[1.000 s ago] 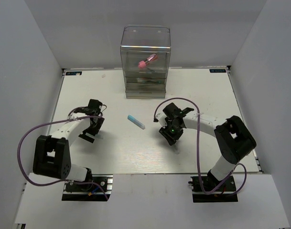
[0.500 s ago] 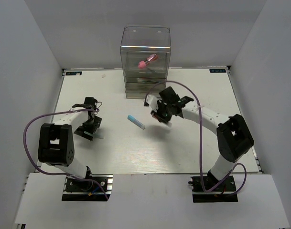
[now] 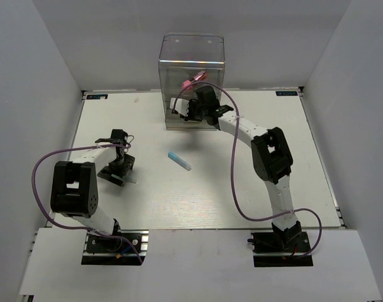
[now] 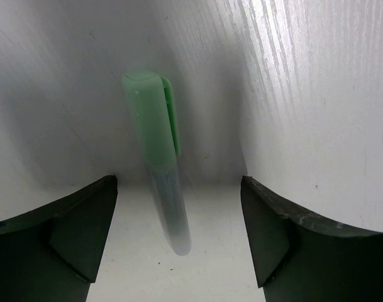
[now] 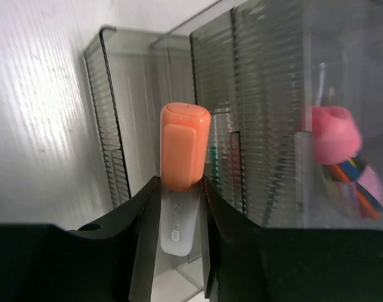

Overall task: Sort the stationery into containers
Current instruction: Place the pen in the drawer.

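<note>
**As one pen nears the box, another lies between open fingers**

While the sorting is under way, the left hand hangs low over the white bench. It is spread wide, and a green pen lies flat between its two fingers, touching neither. Near the middle of the bench a blue-capped marker lies alone, well apart from both hands. At the far edge stands the clear box, with a pink tube in its upper part and ribbed drawers stacked below. From the right side the other arm reaches across to the front of the box. There the right hand is clamped on an orange-capped pen, whose cap points away from the wrist and sits close to the drawer fronts.

The step in hand looks to be delivering that orange-capped pen. Whether a drawer stands open to take it cannot be told from these views. To do it well, the hand should line the pen up with a real opening, not a closed front. It should carry the pen far enough inside that the pen cannot tip back out. Only then should the fingers part. The ribbed plastic blurs depth, so a slow, straight approach seems wise. On the left, the fingers should close squarely across the green pen's barrel, so it does not roll away on the smooth bench.
</note>
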`<state>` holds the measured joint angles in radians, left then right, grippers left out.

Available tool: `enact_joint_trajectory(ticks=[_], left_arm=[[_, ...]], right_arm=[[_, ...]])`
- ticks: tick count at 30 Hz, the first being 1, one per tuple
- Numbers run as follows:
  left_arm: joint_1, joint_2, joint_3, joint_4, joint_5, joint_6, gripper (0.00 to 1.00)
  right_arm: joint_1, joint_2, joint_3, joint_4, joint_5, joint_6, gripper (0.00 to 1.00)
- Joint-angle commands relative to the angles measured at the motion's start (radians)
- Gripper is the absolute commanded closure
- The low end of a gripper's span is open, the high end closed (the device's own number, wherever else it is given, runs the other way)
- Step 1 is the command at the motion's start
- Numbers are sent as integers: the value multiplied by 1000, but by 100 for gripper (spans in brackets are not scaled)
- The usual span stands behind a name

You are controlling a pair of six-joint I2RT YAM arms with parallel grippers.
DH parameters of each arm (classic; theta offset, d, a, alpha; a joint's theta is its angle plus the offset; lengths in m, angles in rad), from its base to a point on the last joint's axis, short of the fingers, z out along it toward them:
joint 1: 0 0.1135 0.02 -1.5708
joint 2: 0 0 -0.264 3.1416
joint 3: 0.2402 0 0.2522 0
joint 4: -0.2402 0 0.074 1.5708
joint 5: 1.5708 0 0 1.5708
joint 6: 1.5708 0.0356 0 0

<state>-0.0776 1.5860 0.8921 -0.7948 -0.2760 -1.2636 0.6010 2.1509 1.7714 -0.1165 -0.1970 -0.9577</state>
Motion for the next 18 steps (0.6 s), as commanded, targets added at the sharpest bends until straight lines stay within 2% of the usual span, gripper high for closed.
enact_joint_trajectory(ticks=[1,4,7,8,9,10,13,18], left_arm=[[6,-4,-21,29,30,15,11],[6,-4,-30,52,40,15,13],[6,-4,-39,61,49,24,26],[6,-4,-39,62,49,24,30],[6,-4,-39,62,58,24,37],[6,-4,-39,62,58,33,40],[6,-4,-28,52,58,33,48],[6,-14,-28,52,58,33,62]], right_arm=[[-23,71,85,51,-47,-139,100],[-38,112,135,29,-56,-130,100],[-50,119,123,49,-56,-115,98],[-52,121,120,48,-64,-108,91],[-56,115,118,40,-65,-98,63],[-56,106,102,41,-68,-86,50],[-60,72,83,32,-90,-23,39],[-64,-38,-27,53,-136,77,36]])
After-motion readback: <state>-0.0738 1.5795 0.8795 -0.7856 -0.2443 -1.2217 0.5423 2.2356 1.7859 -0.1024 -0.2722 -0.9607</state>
